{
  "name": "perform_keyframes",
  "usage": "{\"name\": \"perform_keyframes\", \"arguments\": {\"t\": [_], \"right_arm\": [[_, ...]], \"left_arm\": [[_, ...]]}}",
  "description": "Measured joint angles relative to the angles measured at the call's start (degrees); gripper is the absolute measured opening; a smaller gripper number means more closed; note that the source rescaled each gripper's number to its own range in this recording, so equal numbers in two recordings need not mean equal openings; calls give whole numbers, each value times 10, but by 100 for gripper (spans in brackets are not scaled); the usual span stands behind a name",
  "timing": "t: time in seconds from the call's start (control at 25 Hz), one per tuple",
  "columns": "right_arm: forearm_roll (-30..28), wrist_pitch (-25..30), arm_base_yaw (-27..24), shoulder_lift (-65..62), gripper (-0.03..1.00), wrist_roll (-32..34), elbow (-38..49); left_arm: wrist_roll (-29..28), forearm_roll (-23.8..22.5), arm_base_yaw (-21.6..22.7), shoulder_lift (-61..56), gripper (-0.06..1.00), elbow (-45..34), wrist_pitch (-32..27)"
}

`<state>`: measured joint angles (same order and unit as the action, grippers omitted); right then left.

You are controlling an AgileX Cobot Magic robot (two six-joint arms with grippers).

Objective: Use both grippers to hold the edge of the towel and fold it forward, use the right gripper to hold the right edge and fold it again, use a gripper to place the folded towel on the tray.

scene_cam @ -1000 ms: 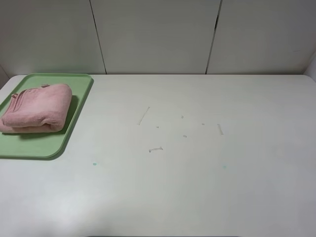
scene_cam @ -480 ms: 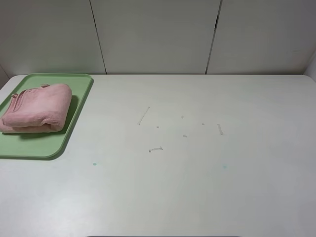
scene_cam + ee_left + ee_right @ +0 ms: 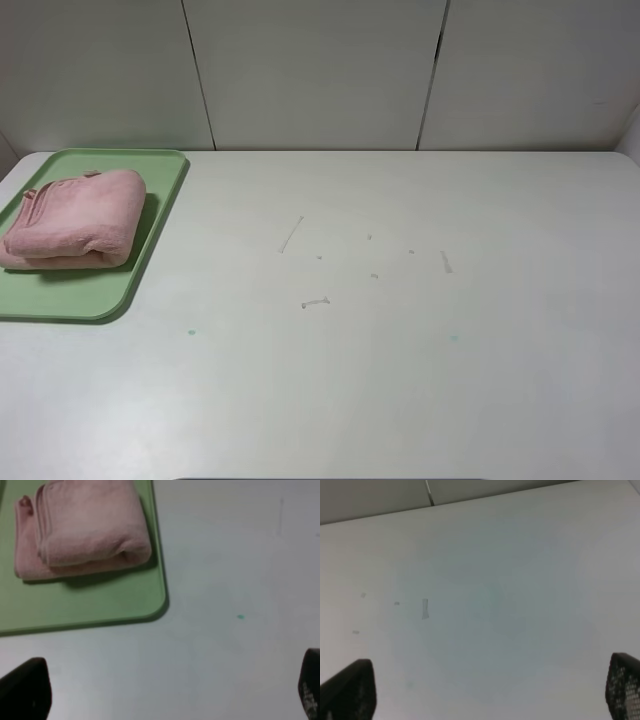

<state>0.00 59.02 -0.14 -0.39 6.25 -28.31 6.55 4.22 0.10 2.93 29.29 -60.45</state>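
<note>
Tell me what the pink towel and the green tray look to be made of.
Pink towel: soft terry-like cloth with a matte, fuzzy nap; it lies folded in thick rounded layers.
Green tray: probably moulded plastic, going by its smooth, even colour, faint sheen, rounded corners and low raised rim; painted metal cannot be ruled out.

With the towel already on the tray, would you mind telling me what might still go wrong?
1. The towel sits toward the tray's far left part in the high view; a bump might push it over the rim.
2. Its fold looks loose and bulky, so it may slowly spring open.
3. The open left gripper hangs well above the table but might clip the tray corner if lowered.
</note>
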Motion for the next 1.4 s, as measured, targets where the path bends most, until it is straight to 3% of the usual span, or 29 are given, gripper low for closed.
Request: {"name": "perform_keyframes", "arguments": {"t": [1.4], "right_arm": [[0,0,0,0,100,0,0]], "left_arm": [[-12,-1,-1,-33,100,-13,-1]]}}
